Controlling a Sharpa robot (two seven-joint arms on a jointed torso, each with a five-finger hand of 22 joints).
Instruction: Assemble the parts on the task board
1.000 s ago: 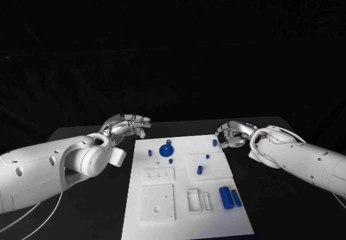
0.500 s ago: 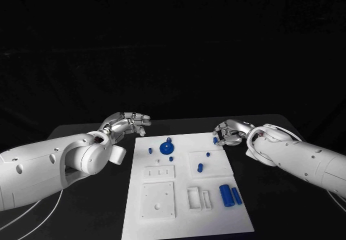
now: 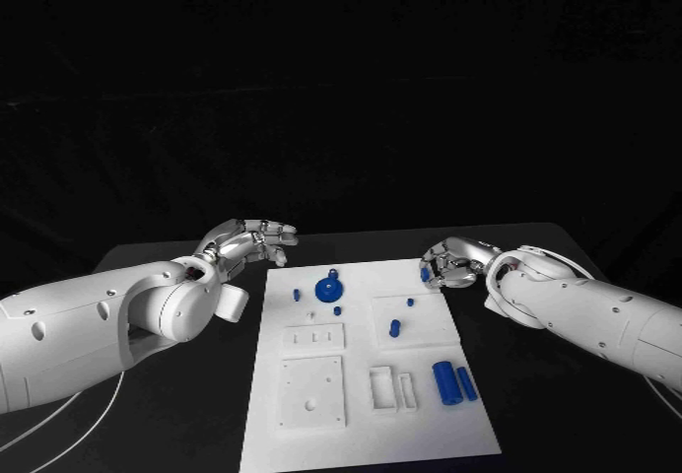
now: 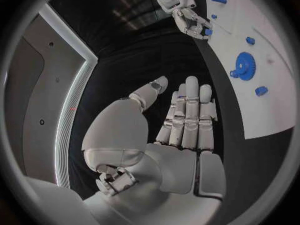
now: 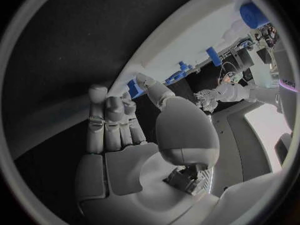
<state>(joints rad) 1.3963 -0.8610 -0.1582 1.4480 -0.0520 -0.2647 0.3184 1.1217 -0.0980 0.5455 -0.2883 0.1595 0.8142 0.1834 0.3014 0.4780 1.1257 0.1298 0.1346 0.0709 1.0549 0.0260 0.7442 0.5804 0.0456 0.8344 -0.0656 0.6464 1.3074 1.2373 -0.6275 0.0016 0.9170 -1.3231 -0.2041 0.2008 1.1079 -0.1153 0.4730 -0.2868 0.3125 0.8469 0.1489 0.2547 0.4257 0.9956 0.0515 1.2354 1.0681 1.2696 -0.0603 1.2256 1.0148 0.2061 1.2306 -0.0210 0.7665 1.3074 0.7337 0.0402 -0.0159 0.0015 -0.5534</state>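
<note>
The step in hand looks like the right robot hand (image 3: 452,264) taking the small blue peg (image 3: 425,274) at the far right corner of the task board (image 3: 367,394). Its fingers are curled close round that peg, and the left wrist view shows the peg (image 4: 207,31) at the fingertips, but whether it is truly pinched or merely touched I cannot tell. To do this well, the pinch should be firm on the peg's sides and the lift straight up, so the peg does not tip or drag across the board's edge onto the tabletop (image 3: 170,434). The left robot hand (image 3: 253,243) hovers off the board's far left corner, fingers loosely apart and holding nothing; it would do best to stay off the board. The blue gear (image 3: 328,290) lies near the board's far edge, with several small pegs beside it, and two blue cylinders (image 3: 453,383) lie by the near right side. The right wrist view shows its own fingers curled side by side, as the head view does too.
</note>
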